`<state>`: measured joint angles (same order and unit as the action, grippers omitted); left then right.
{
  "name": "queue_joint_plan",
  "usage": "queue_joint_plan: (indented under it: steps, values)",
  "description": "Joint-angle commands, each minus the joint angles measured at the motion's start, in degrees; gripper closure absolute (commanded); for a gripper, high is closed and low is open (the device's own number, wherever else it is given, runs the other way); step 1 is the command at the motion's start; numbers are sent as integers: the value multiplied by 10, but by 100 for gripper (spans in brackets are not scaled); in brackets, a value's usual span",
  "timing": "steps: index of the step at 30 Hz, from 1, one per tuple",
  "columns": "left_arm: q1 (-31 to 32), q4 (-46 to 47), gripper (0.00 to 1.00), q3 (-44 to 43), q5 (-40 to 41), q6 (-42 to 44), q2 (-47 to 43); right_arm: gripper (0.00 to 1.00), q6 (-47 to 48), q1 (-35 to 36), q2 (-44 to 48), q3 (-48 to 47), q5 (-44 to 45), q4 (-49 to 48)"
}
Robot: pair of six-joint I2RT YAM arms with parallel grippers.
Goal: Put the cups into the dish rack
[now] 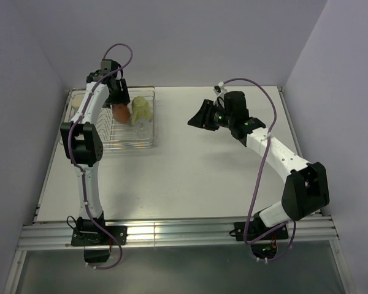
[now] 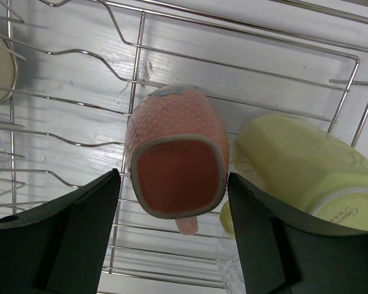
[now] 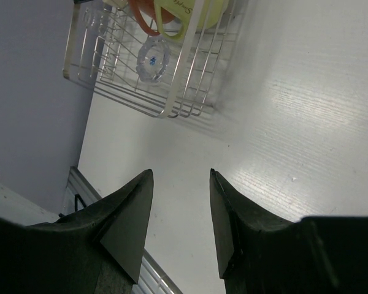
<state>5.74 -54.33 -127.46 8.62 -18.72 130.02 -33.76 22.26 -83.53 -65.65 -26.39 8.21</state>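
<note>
Top view high behind, left wrist close over dish rack (image 1: 129,139), right wrist farther (rack in all three)

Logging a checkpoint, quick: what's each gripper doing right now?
Left gripper: open, fingers either side of the orange mug.
Right gripper: open, empty.

Left end effector (image 2: 173,176), right end effector (image 3: 181,173) — both agape.

White arms (image 1: 92,184) (black joints (image 1: 306,190)), purple cables (image 1: 258,177).
</note>
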Motion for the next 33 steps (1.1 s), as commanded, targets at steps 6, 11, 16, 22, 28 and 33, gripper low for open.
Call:
queue_joint_plan:
  steps: [6,11,16,22,28,33]
  values:
    - [-1,25,23,9,10,5,-19,51,8,5,1,-20,-2,-15]
    - [-1,47,22,24,9,2,-51,51,9,5,2,-20,-1,-13]
    - [-1,55,22,20,10,1,-81,51,9,6,-1,-21,-2,-14]
    - [-2,81,19,22,19,-9,-146,51,15,6,-1,-21,12,-10]
    - [-1,131,15,65,-43,-53,-300,49,13,7,19,-14,21,-10]
    - [19,190,1,229,-140,-72,-452,41,15,7,61,-5,55,1]
